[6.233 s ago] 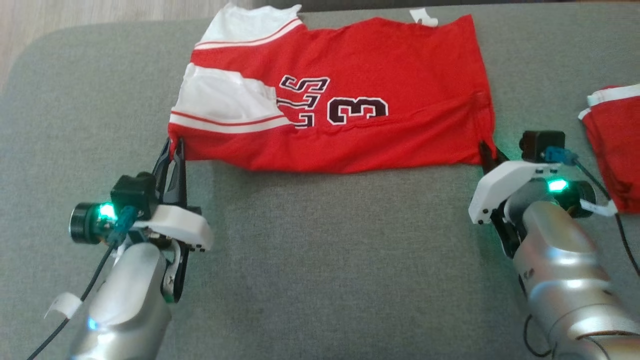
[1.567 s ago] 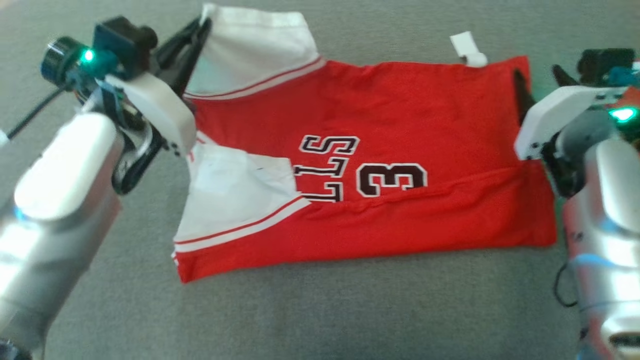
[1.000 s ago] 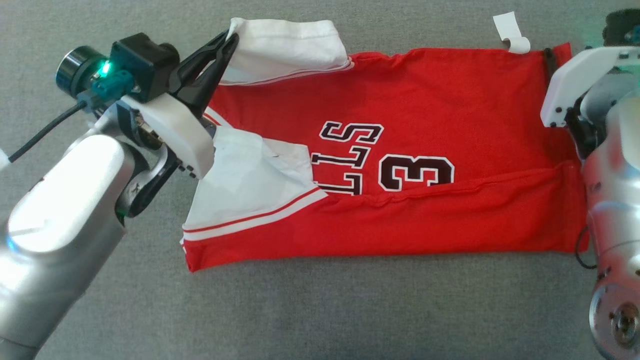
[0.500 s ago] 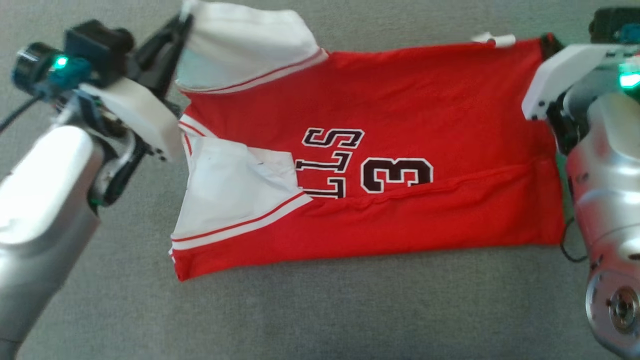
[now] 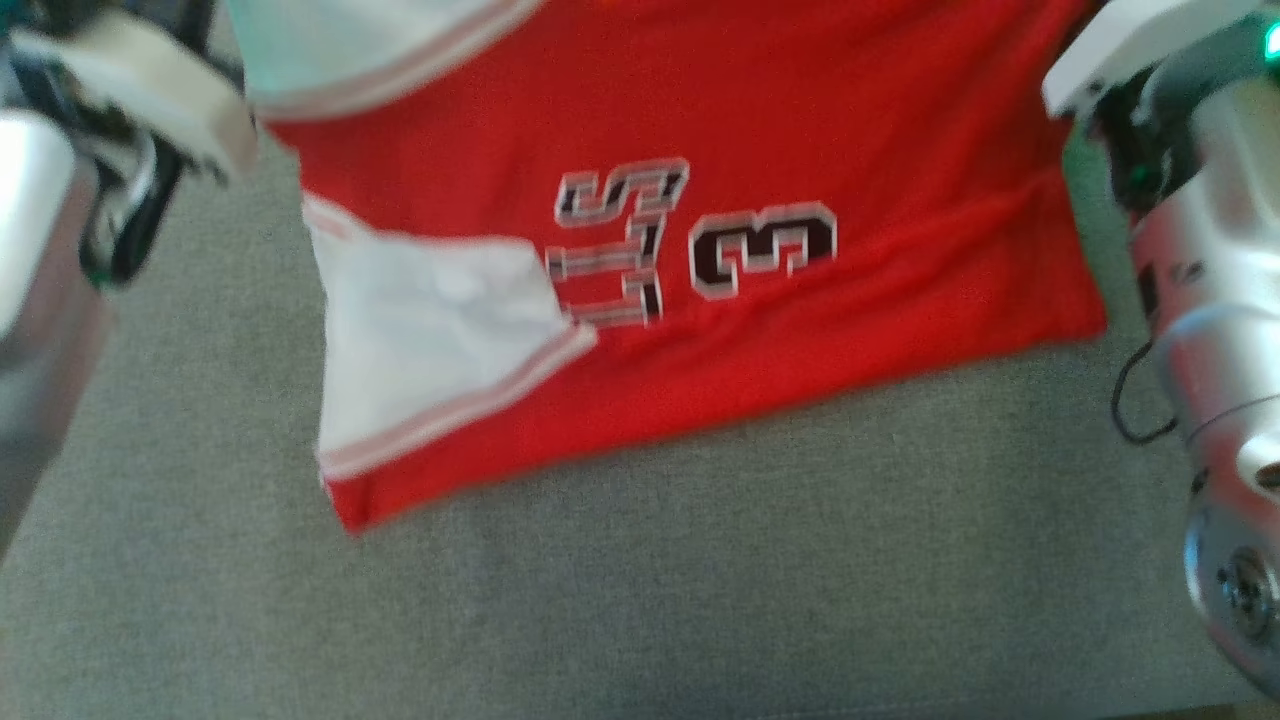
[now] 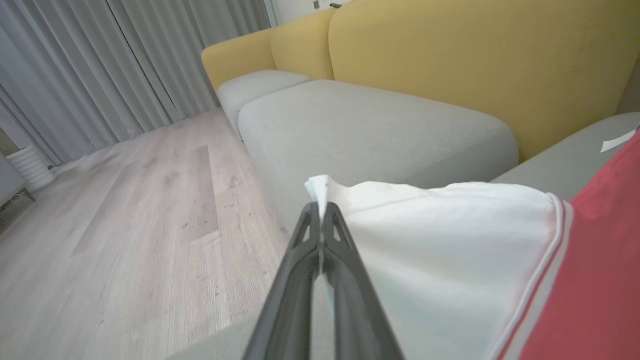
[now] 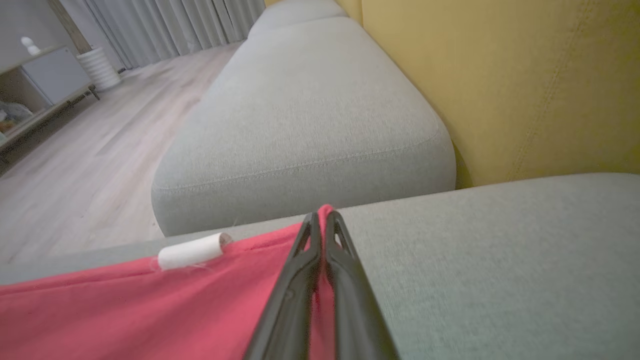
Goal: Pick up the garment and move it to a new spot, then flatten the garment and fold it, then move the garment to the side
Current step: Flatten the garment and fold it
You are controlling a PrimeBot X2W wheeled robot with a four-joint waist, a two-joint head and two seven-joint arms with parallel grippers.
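The garment (image 5: 700,300) is a red jersey with white panels and black "3" lettering, spread on the grey cushion (image 5: 700,600), its far edge lifted. In the left wrist view my left gripper (image 6: 320,212) is shut on the jersey's white corner (image 6: 425,235). The right wrist view has my right gripper (image 7: 321,220) shut on the garment's red corner (image 7: 150,305) beside a white tag (image 7: 192,251). In the head view, the left wrist (image 5: 130,90) sits at the upper left and the right arm (image 5: 1200,250) at the right edge, fingertips out of frame.
Yellow sofa backrests (image 6: 475,70) rise behind the grey seat cushions (image 7: 310,115). Wooden floor (image 6: 125,215) and grey curtains (image 6: 100,65) lie beyond the cushion's edge. A low cabinet (image 7: 45,85) stands across the room.
My right gripper has shut on the red far corner. The head camera tilted, so the jersey sits higher in view. Both held corners look raised off the cushion.
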